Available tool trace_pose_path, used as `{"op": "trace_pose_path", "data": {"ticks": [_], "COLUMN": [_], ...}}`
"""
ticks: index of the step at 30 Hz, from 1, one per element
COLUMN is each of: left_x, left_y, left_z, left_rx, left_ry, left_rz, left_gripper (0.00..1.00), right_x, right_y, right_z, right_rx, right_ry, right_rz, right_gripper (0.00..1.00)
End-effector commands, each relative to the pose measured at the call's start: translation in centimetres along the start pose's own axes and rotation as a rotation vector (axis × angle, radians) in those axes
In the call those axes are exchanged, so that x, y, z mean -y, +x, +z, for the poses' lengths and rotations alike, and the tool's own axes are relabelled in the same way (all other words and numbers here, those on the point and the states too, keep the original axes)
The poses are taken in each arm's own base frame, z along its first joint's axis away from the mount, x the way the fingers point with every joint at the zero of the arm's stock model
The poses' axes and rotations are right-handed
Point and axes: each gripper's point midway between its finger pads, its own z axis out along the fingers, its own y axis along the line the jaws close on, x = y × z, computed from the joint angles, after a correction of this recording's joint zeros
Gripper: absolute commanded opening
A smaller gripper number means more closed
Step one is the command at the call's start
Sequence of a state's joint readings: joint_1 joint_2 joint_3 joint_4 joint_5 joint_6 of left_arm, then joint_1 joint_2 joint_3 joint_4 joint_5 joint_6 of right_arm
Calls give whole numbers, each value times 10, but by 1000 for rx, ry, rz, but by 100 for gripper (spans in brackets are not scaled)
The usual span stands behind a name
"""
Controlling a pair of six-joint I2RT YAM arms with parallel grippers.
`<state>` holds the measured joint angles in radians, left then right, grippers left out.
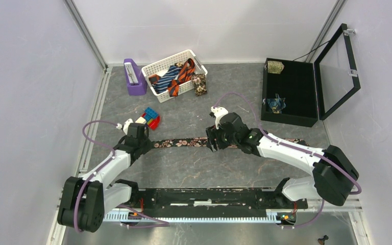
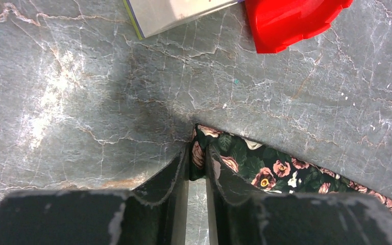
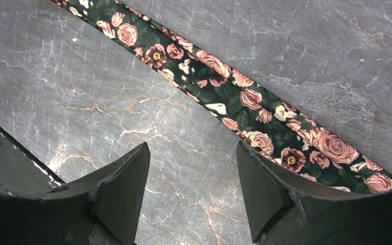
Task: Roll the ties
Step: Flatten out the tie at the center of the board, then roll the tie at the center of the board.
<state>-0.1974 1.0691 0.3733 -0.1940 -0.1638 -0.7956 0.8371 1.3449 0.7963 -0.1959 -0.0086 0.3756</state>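
Observation:
A dark necktie with pink-cream flowers (image 1: 184,143) lies stretched left to right across the middle of the table. My left gripper (image 1: 139,139) is shut on its narrow left end; in the left wrist view the tie's tip (image 2: 200,153) is pinched between the two fingers. My right gripper (image 1: 215,139) is open above the tie's middle; in the right wrist view the tie (image 3: 224,97) runs diagonally just beyond the fingertips, with bare table between them. Other ties, navy-white and orange-black striped, lie in a white basket (image 1: 159,66). A tan floral tie (image 1: 199,84) sits beside it.
Red, blue and white toy blocks (image 1: 149,118) lie just behind my left gripper, and show in the left wrist view (image 2: 291,20). A purple holder (image 1: 133,77) stands left of the basket. A black compartment case (image 1: 291,89) with open lid holds a teal roll (image 1: 274,104) and an olive-gold roll (image 1: 274,66).

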Motion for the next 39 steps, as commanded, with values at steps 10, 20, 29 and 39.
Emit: {"op": "trace_pose_path", "data": {"ticks": [10, 20, 29, 39], "left_x": [7, 16, 18, 19], "left_y": [-18, -25, -27, -30], "left_z": [-3, -9, -13, -21], "left_rx": [42, 56, 69, 102], "left_ry": [0, 38, 60, 91], "left_rz": [4, 44, 53, 57], "left_gripper": [23, 9, 3, 2], "right_x": [-10, -74, -147, -194], "right_y": [-3, -43, -75, -88], "right_z": [7, 23, 55, 97], "right_rx": [12, 61, 91, 80], "right_ry": [-53, -292, -540, -654], "right_rz": [-17, 11, 131, 206], "right_gripper": [68, 54, 11, 0]}}
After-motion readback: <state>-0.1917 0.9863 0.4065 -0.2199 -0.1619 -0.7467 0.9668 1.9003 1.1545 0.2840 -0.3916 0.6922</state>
